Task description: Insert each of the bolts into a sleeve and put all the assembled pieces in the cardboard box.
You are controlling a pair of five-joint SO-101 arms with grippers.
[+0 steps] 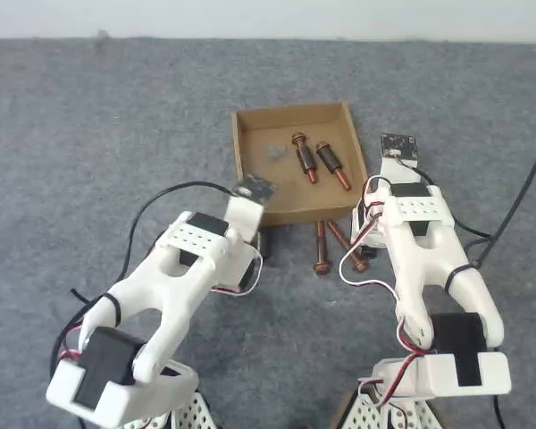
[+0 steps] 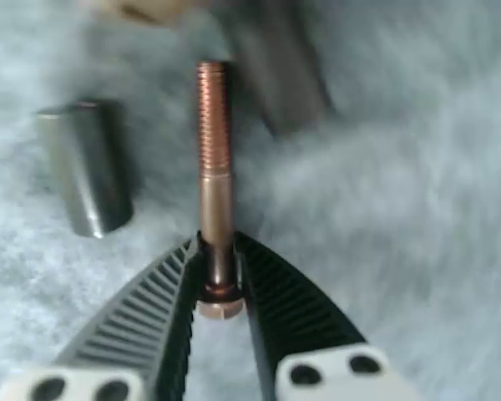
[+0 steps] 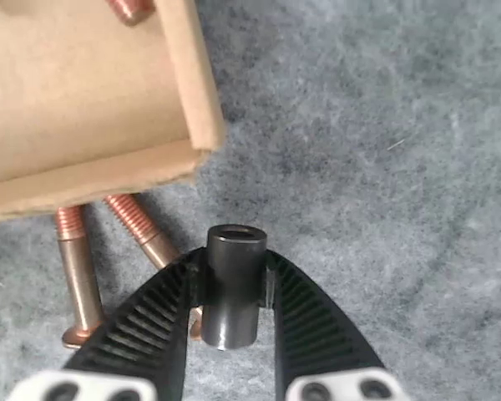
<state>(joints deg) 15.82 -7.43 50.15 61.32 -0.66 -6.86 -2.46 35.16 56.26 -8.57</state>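
The left tool (image 2: 218,251) pinches a copper-coloured bolt (image 2: 213,159) near its head; the right tool (image 3: 234,261) clamps a dark sleeve (image 3: 232,313) near the cardboard box (image 3: 196,92); both look rigid, smooth, probably slippery.

My left arm (image 1: 174,286) stretches forward and slightly inward over the table, with its wrist tipped down. My right arm (image 1: 424,268) runs almost straight ahead beside it, and the two are well apart. On the left wrist camera, the left gripper (image 2: 217,251) has its ribbed jaws clamped on the head end of a bolt (image 2: 214,159), whose shank sticks out ahead. The right gripper (image 3: 234,263) pinches a sleeve (image 3: 232,288), seemingly near mid-length, with the bore end poking out past the jaws.
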